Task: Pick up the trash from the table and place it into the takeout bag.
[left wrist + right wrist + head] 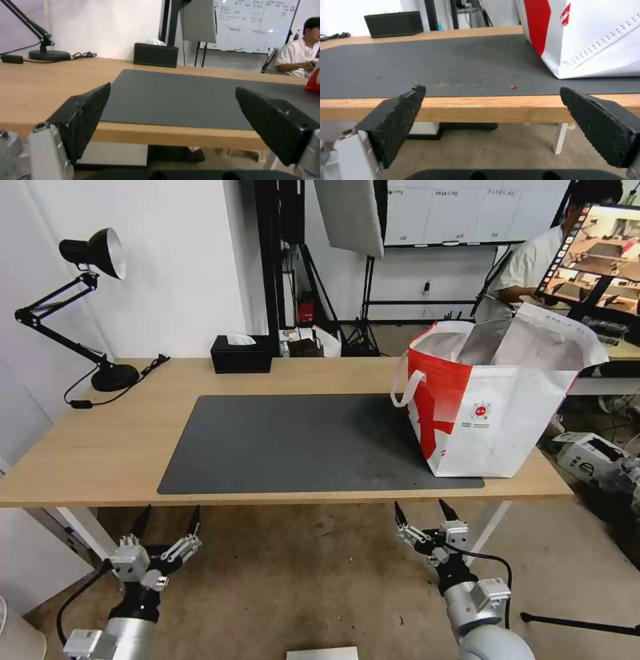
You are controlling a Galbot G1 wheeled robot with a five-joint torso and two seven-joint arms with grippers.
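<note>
The takeout bag stands open at the right end of the table, partly on the dark grey mat; its foil lining shows at the top. The trash is out of view; what lies inside the bag cannot be seen. A tiny red speck lies on the mat near the front edge. My left gripper is held open in front of the table's front edge on the left. My right gripper is open too, in front of the front edge and just left of the bag. Neither holds anything.
A black tissue box sits at the table's back edge. A black desk lamp with its cable stands at the back left corner. A person sits at a monitor behind the bag, beyond the table. Boxes lie on the floor at right.
</note>
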